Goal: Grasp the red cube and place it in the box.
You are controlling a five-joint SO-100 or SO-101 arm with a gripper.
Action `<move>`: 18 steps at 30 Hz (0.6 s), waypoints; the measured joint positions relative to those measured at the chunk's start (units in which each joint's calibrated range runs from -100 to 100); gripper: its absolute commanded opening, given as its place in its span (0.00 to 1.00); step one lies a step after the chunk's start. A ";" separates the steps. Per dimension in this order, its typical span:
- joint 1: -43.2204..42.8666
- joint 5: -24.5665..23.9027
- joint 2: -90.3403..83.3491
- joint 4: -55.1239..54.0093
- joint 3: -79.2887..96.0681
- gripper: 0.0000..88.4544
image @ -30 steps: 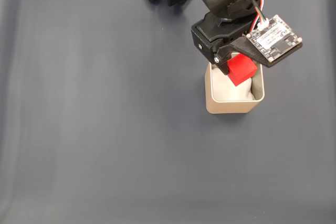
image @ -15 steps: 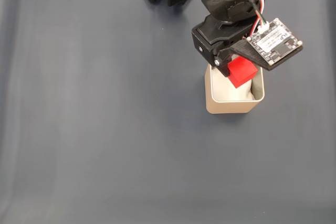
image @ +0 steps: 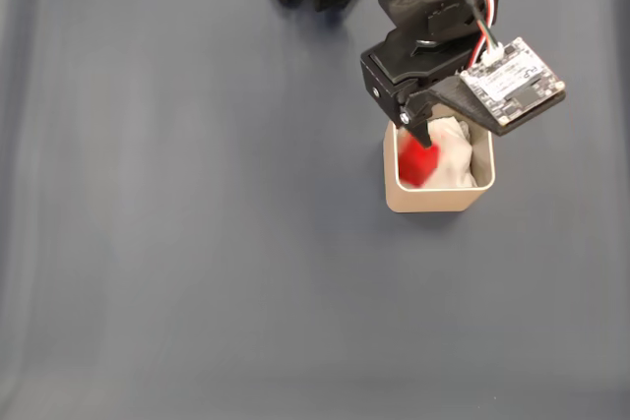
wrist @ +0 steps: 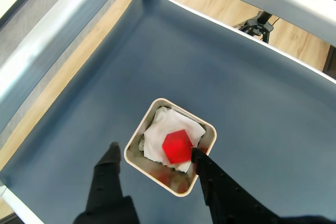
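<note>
Red and slightly blurred, the red cube point(image: 418, 163) point(wrist: 177, 147) sits inside the rim of the box point(image: 437, 199) point(wrist: 137, 131), over its white padding point(wrist: 160, 129); whether it has settled or is mid-fall I cannot tell. The gripper point(wrist: 152, 156) hangs directly above with its two black fingers spread apart and nothing between them. Grasp and carry look done, the drop seems made, and what remains is likely only drawing the arm clear.
</note>
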 measured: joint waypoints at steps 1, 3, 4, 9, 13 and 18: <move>0.15 -0.05 0.00 0.00 0.00 0.51; 0.23 -0.39 0.00 0.00 0.73 0.54; 0.45 -0.29 0.00 0.00 0.91 0.55; 0.90 0.20 0.00 0.00 1.00 0.58; 0.98 0.54 0.00 0.00 2.00 0.59; 0.98 0.59 0.00 0.00 2.09 0.60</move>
